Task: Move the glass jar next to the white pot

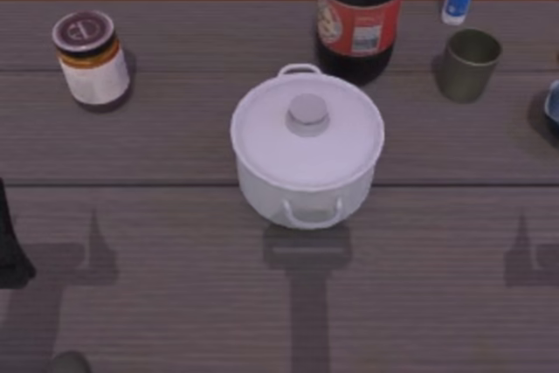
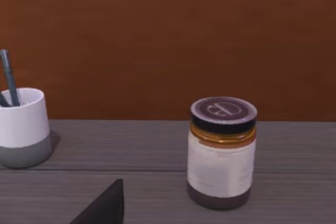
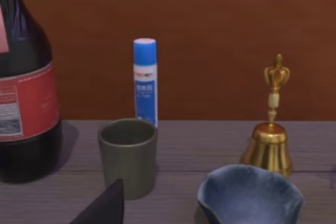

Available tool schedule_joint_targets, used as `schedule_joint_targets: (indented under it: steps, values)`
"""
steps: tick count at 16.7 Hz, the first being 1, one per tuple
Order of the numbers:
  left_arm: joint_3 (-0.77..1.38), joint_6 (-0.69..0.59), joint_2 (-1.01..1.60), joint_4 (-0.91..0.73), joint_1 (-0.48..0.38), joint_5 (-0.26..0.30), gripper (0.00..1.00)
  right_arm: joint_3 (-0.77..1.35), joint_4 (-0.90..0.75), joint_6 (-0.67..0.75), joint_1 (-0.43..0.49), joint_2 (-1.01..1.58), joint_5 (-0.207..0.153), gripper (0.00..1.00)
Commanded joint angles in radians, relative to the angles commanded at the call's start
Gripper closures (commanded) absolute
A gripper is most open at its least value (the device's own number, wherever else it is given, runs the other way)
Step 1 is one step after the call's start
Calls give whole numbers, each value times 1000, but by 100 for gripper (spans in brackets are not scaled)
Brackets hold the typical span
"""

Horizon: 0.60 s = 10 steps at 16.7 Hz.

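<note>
Jar (image 2: 221, 153) ahead of left jaws

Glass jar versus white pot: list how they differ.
The glass jar is far smaller than the white pot. The jar's lid is dark maroon and flat; the pot's is white with a grey knob. The pot has loop handles, the jar none. The jar stands at the table's far left, the pot at its centre. Both stand upright and closed.

glass jar (image 1: 90, 58) upright, well left of white pot (image 1: 307, 149)
</note>
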Motion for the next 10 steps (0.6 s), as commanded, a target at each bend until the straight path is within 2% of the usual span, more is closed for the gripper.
schedule_joint_targets:
  steps: [5, 10]
  values:
    - [40, 7, 54, -33, -3, 9, 0, 0, 0, 0, 0, 0, 0, 0]
    - [254, 40, 316, -183, -16, 44, 0, 0, 0, 0, 0, 0, 0, 0]
